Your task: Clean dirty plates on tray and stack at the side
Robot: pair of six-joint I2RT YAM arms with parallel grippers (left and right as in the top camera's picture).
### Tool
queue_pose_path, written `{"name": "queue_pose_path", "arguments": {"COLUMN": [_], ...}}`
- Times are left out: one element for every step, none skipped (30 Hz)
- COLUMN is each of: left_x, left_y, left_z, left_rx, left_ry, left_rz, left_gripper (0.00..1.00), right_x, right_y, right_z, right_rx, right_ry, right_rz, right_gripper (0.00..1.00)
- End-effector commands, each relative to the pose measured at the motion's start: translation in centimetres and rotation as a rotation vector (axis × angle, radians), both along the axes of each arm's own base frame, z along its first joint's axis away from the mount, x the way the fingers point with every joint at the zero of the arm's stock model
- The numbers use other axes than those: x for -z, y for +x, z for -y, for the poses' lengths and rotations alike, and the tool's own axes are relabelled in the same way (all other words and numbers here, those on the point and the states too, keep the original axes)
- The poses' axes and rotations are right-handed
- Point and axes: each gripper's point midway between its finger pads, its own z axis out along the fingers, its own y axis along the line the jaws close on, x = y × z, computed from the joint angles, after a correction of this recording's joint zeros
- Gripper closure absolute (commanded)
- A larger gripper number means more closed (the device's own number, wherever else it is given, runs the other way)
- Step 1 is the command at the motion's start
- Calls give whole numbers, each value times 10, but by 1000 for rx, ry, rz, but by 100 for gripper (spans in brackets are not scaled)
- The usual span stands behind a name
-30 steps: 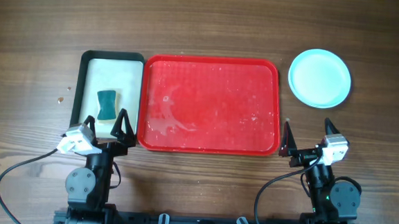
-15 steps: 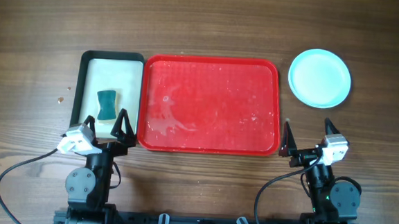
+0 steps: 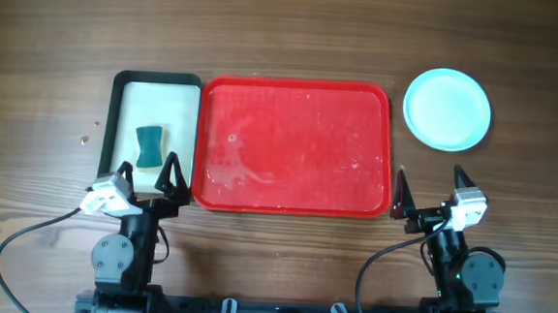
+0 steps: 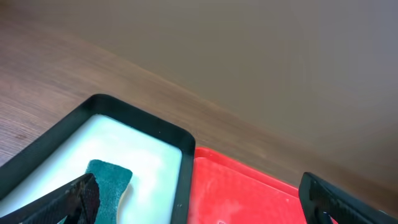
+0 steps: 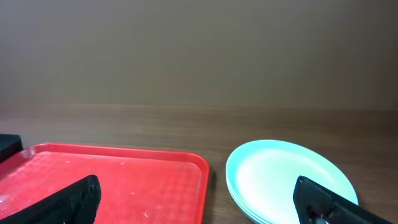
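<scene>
Pale-blue round plates (image 3: 446,109) sit stacked beside the red rectangular plastic tray (image 3: 294,146), left gripper (image 3: 147,171) and right gripper (image 3: 430,180) wide-jawed and empty, so the job looks done.

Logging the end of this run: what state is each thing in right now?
red tray: no plates on it, pale smears.
plates: stacked on the table, right of the tray.
sponge: lying in the small dark-rimmed tray.
left end effector: open, empty.
right end effector: open, empty.
</scene>
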Motion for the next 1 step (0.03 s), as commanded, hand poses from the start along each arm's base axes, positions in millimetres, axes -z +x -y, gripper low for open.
{"name": "queue_pose_path", "arguments": {"left_x": [1], "left_y": [0], "left_z": [1], "left_rx": [9], "left_ry": [23], "left_rz": [-3], "left_gripper": [0], "right_x": [-3], "right_y": [0], "right_z": [0], "right_rx": [1], "right_ry": [-12], "right_rz": [15], "right_gripper": [0]}}
